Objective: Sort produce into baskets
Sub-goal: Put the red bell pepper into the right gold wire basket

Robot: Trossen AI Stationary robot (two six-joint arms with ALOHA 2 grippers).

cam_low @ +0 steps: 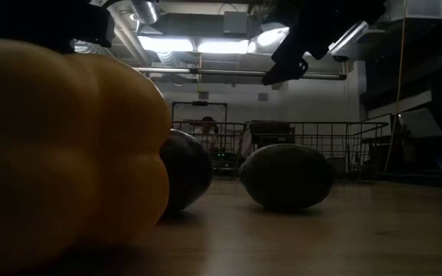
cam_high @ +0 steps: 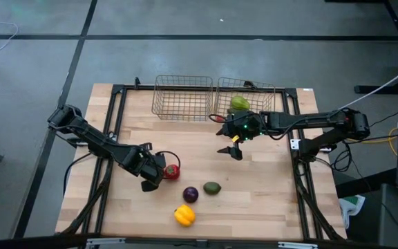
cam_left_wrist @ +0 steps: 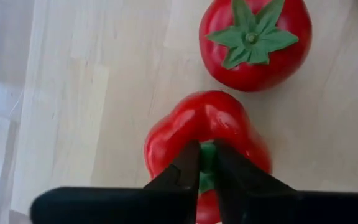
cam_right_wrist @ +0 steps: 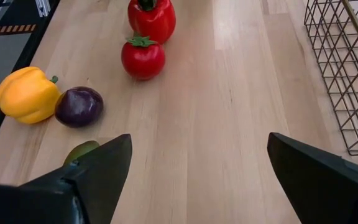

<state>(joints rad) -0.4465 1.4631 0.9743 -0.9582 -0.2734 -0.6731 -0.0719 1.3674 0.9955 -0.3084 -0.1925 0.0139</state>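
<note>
From above, the left tool (cam_high: pixel 156 171) sits on the red pepper (cam_high: pixel 163 163), just beside the red tomato (cam_high: pixel 172 171); the right tool (cam_high: pixel 231 148) hovers nearer the baskets (cam_high: pixel 182 97). The left wrist view shows fingers (cam_left_wrist: pixel 185 171) clenched on the pepper's green stem. The right wrist view shows that tool released, pepper far ahead.
</note>
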